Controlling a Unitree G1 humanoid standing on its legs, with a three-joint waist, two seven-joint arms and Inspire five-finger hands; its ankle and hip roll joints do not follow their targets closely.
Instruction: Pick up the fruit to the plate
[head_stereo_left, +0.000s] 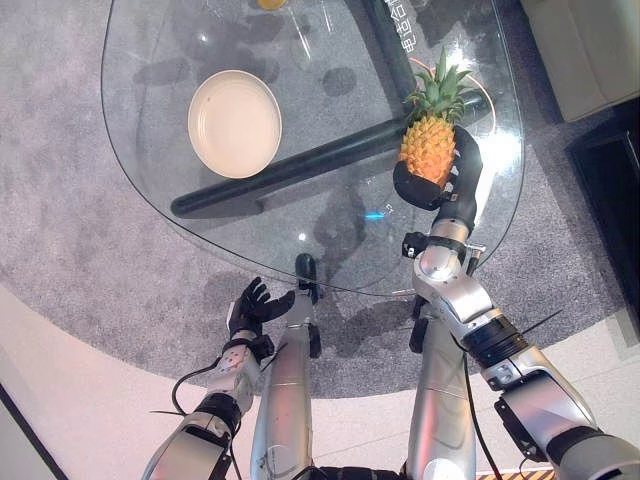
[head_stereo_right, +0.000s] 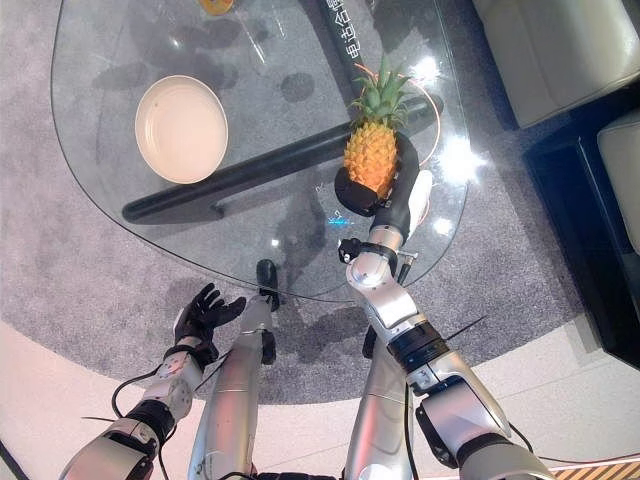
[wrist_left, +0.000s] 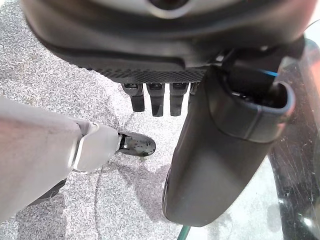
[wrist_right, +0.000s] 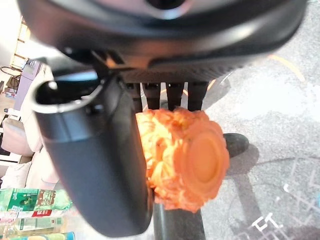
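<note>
Nearest, low and to the left: left hand (head_stereo_left: 252, 308), held off the bench (head_stereo_left: 150, 150) edge over grey carpet (head_stereo_left: 90, 260), fingers (wrist_left: 157, 102) straight and relaxed, holding nothing, palm turned down. Further in, on the right: right hand (head_stereo_left: 440, 180), raised over the glass bench, fingers and thumb curled round the lower body of the pineapple (head_stereo_left: 430, 145), grasping it. Pineapple upright, green crown (head_stereo_right: 380, 95) pointing away from the robot, orange body tucked against the palm; flat orange base (wrist_right: 200, 160) facing the wrist camera, thumb alongside one flank, fingers (wrist_right: 172, 97) behind. Whether lifted clear of the glass or resting on it, cannot tell. Cream plate (head_stereo_left: 235, 123) on the bench toward the far left, bare, well apart from the pineapple. Dark bar (head_stereo_left: 300, 165) under the glass, slanting between plate and pineapple. Orange item (head_stereo_left: 271, 3) at the far edge, cut off, kind unclear. Pale sofa (head_stereo_right: 560, 50) off the far right corner of the bench; dark cabinet (head_stereo_left: 610, 210) beside it on the right.
</note>
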